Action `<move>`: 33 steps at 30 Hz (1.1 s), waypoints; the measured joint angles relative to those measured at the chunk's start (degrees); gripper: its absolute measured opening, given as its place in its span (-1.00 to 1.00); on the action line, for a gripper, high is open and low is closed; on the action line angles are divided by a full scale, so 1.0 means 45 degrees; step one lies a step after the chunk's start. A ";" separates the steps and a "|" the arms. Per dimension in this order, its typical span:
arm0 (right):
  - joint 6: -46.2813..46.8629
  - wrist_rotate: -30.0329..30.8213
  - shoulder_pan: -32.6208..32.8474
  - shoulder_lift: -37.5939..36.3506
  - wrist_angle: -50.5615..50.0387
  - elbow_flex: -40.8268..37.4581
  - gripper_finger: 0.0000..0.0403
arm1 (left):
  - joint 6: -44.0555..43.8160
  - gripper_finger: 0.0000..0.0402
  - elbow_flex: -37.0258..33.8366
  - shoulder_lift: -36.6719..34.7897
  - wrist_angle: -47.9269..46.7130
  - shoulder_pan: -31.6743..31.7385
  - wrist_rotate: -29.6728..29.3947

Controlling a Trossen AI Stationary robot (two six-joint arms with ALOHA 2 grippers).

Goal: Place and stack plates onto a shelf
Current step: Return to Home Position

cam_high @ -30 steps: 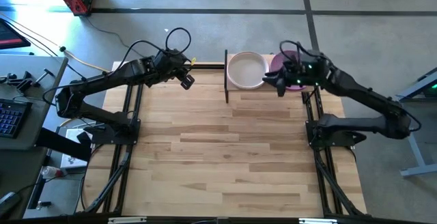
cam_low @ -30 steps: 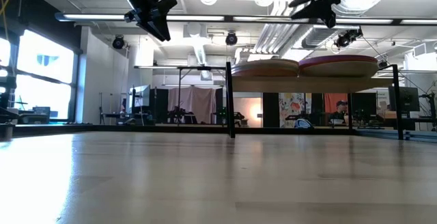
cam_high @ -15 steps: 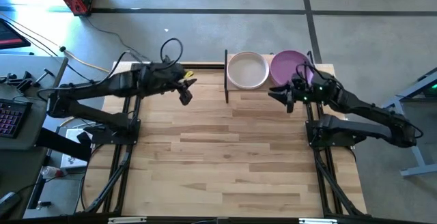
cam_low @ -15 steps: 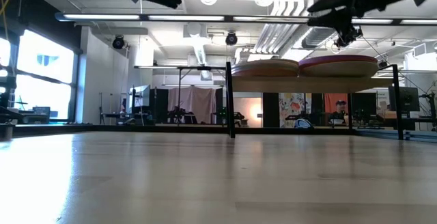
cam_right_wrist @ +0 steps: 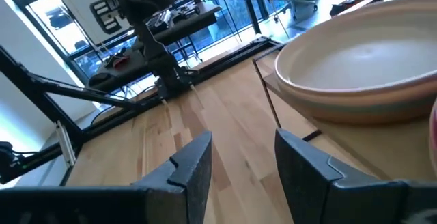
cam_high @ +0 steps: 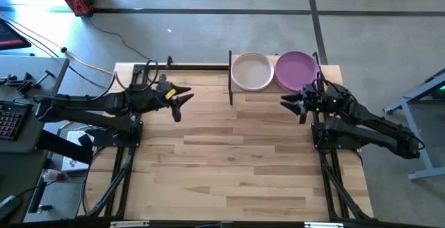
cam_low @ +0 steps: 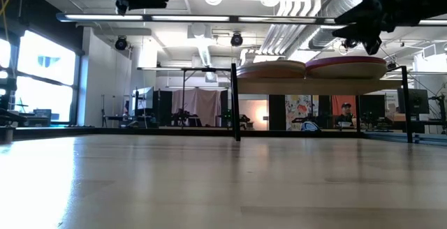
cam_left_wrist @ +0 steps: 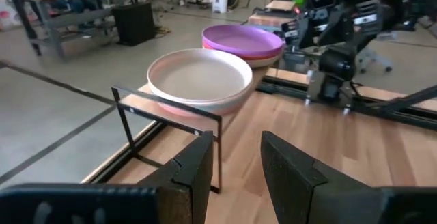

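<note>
Over the table, I think the job is nearly done. Every plate I can see sits on the shelf, so the step now looks like going home. The next move asks each arm to pull away and fold down to its resting place without bumping the shelf or the piles. Nothing needs to be grabbed.

Nearest the front, the big wooden tabletop (cam_high: 229, 165) shows only its boards, and I see no plate on it.

A bit farther back are the two grippers. The left gripper (cam_high: 181, 102) hangs over the left part of the table and points toward the shelf. Its fingers (cam_left_wrist: 198, 173) stand apart with a middle-sized gap, and nothing is between them. The right gripper (cam_high: 290, 105) hangs over the right part, just in front of the shelf's right end. Its fingers (cam_right_wrist: 194, 173) are apart about as much, and they hold nothing too. Neither gripper touches a plate.

At the far edge stands the shelf (cam_low: 307, 87), a small board on black posts (cam_high: 230, 78). Two piles sit side by side on it, very close together. The cream-white plate (cam_high: 251, 71) tops the left pile. The purple plate (cam_high: 295, 69) tops the right pile, closest to the right gripper. A pink plate (cam_left_wrist: 171, 108) peeks out under the cream-white one. I cannot count the rest.
</note>
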 joint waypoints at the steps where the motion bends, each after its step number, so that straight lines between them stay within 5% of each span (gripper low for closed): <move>1: 0.0001 -0.0004 0.0000 -0.0083 -0.0050 -0.0067 -0.29 | -0.0034 -0.45 -0.0149 -0.0184 0.0002 -0.0089 -0.0005; 7: -0.0021 0.0041 0.0124 -0.0222 -0.0833 -0.0391 -0.29 | -0.0094 -0.45 -0.1544 -0.1292 0.0144 -0.0734 -0.0530; 14: 0.0812 0.0592 0.1075 -0.0210 0.0498 -0.1720 -0.29 | 0.0115 -0.45 -0.3872 -0.2117 0.2972 -0.1380 -0.1088; 21: 0.1113 0.1251 0.1724 -0.0195 0.2832 -0.2942 -0.29 | -0.0084 -0.45 -0.4992 -0.2931 0.3132 -0.2112 -0.1093; 33: 0.1160 0.1043 0.1749 -0.0155 0.2281 -0.3048 -0.29 | 0.0173 -0.45 -0.6918 -0.4543 0.3073 -0.2937 -0.0915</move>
